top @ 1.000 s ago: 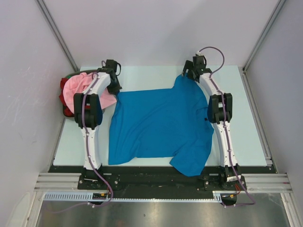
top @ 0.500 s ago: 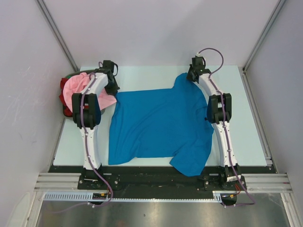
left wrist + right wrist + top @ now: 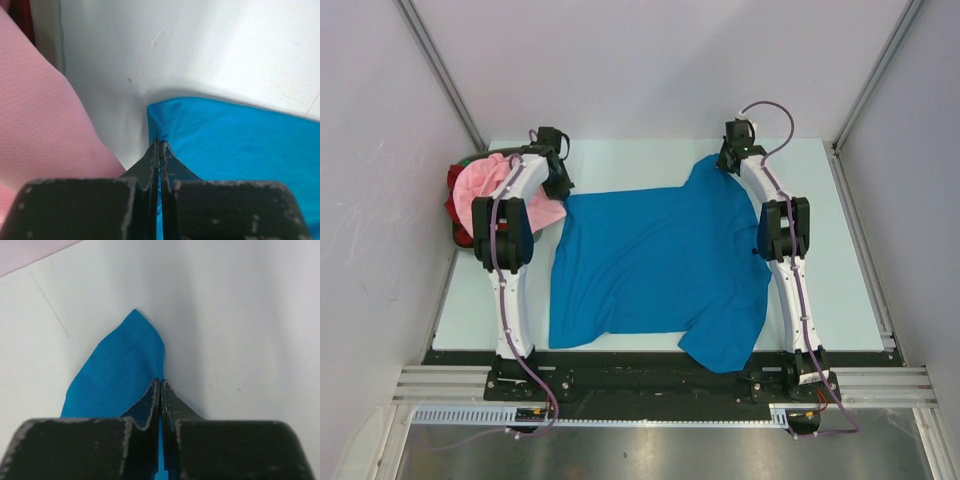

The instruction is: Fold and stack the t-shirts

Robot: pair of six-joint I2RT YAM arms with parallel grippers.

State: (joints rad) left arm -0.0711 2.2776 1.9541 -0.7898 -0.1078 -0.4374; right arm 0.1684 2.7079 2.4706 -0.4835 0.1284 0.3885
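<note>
A bright blue t-shirt [image 3: 660, 265] lies spread over the pale table [image 3: 620, 160], one sleeve hanging past the near edge. My left gripper [image 3: 563, 186] pinches its far left corner; the left wrist view shows the jaws shut with blue cloth [image 3: 225, 135] between them. My right gripper [image 3: 723, 160] is shut on the far right corner, where the blue tip [image 3: 122, 370] sticks out past the closed fingertips [image 3: 152, 390]. A light pink t-shirt [image 3: 490, 185] lies heaped over a red one [image 3: 453, 205] at the table's left edge, with the pink cloth [image 3: 40, 120] beside my left fingers.
The heap of shirts sits in a dark basket [image 3: 465, 238] at the left edge. Grey walls close in the table at the back and both sides. Bare table shows to the right of the right arm [image 3: 840, 250].
The right gripper's jaws have closed on the blue t-shirt's far right corner. The left gripper has stayed shut on the far left corner.
</note>
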